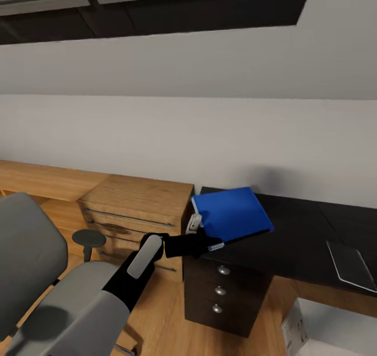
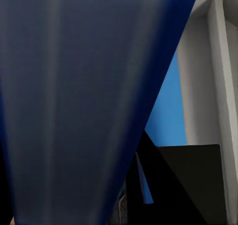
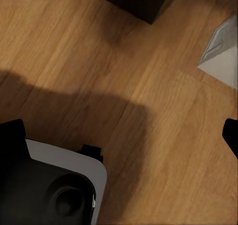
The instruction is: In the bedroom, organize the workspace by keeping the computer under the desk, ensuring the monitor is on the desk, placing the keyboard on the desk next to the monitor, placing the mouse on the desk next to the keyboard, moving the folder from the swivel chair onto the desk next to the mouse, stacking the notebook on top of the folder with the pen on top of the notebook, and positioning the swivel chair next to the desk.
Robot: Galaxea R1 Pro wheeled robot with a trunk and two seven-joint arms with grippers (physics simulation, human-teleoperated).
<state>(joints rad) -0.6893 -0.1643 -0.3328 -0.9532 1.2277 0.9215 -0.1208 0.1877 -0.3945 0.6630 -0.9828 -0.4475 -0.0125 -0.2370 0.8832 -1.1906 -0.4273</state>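
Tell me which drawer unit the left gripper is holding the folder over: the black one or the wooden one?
The black drawer unit with round silver knobs, part of the desk. The left gripper holds the folder above it; the light-wood dresser stands alongside.

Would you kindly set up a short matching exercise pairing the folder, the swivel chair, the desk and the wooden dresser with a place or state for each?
Things:
1. folder
2. swivel chair
3. desk
4. wooden dresser

Descriptions:
A. glossy black, with silver-knobbed drawers
B. grey, at the near left of the head view
C. blue, held tilted in the left gripper above the desk's end
D. light wood, against the wall left of the desk

Pairs: 1-C, 2-B, 3-A, 4-D
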